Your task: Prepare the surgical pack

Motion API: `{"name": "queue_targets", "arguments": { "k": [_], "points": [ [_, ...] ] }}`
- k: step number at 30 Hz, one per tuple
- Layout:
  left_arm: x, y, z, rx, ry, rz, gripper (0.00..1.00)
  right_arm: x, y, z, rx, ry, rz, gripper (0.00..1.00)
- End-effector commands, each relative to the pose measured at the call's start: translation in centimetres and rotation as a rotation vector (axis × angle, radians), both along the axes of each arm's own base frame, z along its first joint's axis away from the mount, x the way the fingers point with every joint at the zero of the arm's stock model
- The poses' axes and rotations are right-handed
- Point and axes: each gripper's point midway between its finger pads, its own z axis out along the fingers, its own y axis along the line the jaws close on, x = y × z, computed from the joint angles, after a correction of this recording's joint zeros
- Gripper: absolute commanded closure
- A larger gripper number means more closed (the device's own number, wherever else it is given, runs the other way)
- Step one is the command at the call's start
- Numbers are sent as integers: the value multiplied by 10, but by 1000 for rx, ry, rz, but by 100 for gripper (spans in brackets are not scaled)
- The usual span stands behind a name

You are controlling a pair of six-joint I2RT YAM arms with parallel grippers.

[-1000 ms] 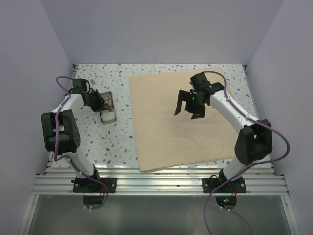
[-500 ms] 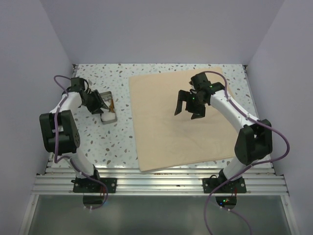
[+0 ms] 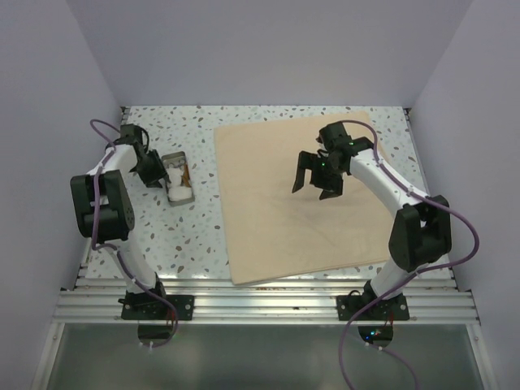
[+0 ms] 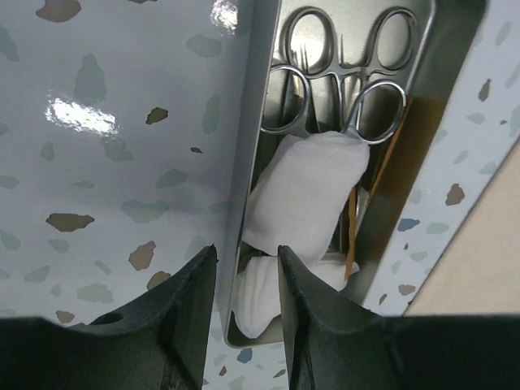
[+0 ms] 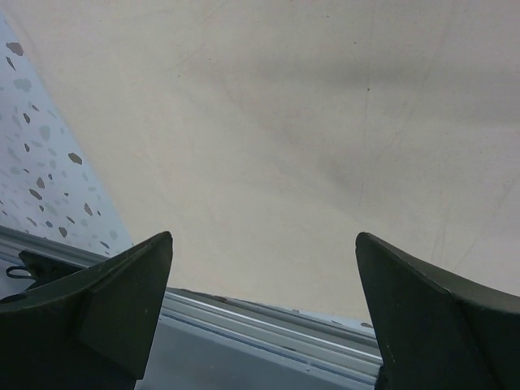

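We find the small silver rectangular tin on the speckled bench, near its left edge and toward the far left corner. Inside it lie white gauze squares at the near end and steel ring-handled instruments at the far end, with the gauze overlapping their shanks.

The large tan-beige square cloth lies flat across the right part of the bench, well apart from the tin. Its near edge lies close to the bench's near edge.

The left tool stands at the tin's left long wall with its fingers partly spread. In the wrist view the wall rises between them, and we see no pinch on it. A second ago this tool hung over the tin and hid much of it. It now sits nearer the bench's left edge, and the gauze shows plainly from above. The tin itself has not visibly shifted.

The right tool hangs above the cloth, fingers spread wide and holding nothing. Its place is almost unchanged.
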Motion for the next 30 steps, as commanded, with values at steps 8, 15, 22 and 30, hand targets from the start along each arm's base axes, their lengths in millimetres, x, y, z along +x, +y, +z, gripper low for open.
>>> {"name": "queue_targets", "arguments": {
  "k": [8, 15, 22, 30],
  "points": [
    [17, 12, -15, 30, 28, -21, 77, 1, -6, 6, 24, -16, -4, 1],
    [17, 13, -11, 30, 24, -23, 100, 0, -10, 7, 19, -20, -18, 1],
    [13, 10, 16, 33, -8, -40, 100, 4, -12, 10, 28, -33, -29, 1],
    [4, -40, 54, -2, -71, -129, 100, 3, -21, 18, -2, -46, -7, 1]
  ]
}}
